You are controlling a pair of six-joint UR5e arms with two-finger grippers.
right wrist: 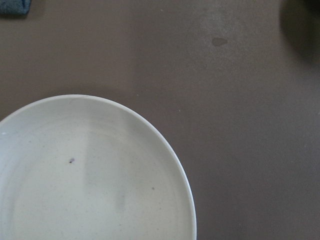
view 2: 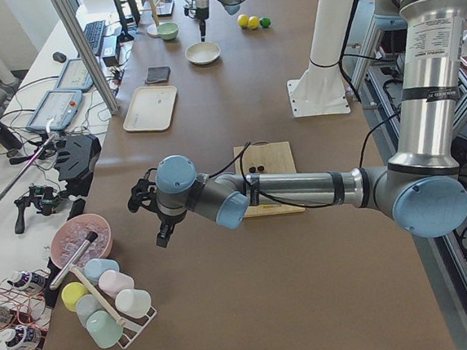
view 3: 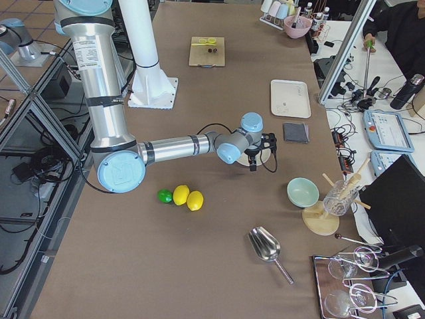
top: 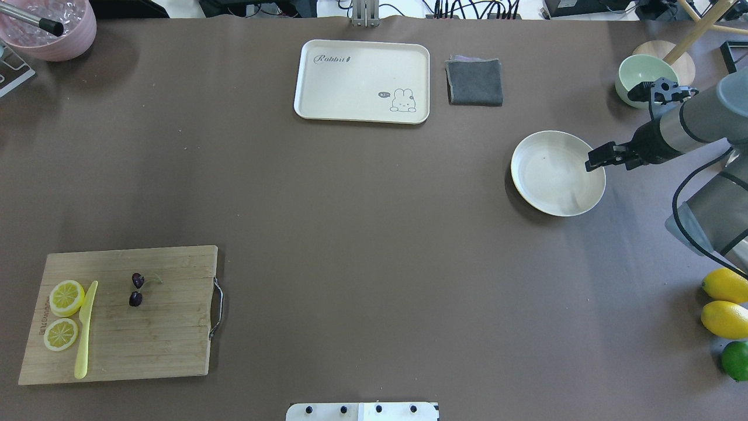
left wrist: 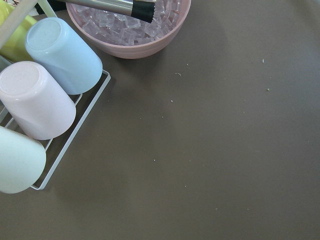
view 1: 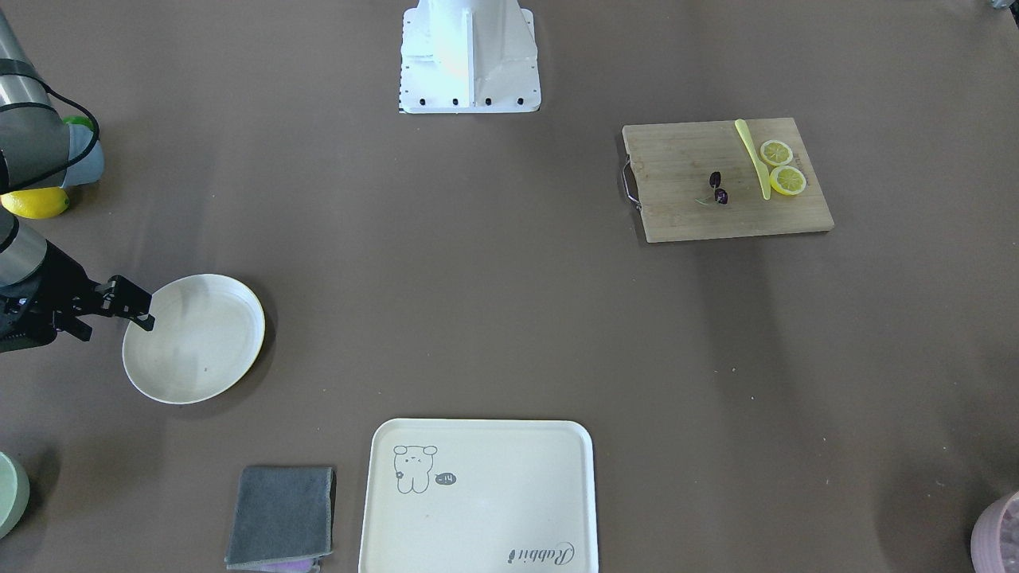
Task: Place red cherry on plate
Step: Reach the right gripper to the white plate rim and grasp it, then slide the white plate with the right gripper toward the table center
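Note:
The red cherry [top: 136, 289], a small dark pair on thin stems, lies on a wooden cutting board [top: 169, 327] at my left, seen too in the front view as the cherry [view 1: 718, 188]. The round cream plate [top: 558, 172] lies bare at the far right, its inside filling the lower left of the right wrist view [right wrist: 90, 175]. My right gripper [top: 590, 165] hangs over the plate's right rim, fingers wide apart and holding nothing. Only the left side view shows my left gripper [view 2: 163, 230], above bare table between the board and a pink bowl; I cannot tell whether it is open or closed.
Lemon slices [top: 64, 316] and a yellow knife [top: 85, 330] share the board. A rabbit tray [top: 362, 82] and grey cloth [top: 474, 82] lie at the far edge. A green bowl [top: 643, 76], lemons [top: 724, 304], a pink ice bowl [left wrist: 130, 25] and racked cups [left wrist: 45, 100] line the ends.

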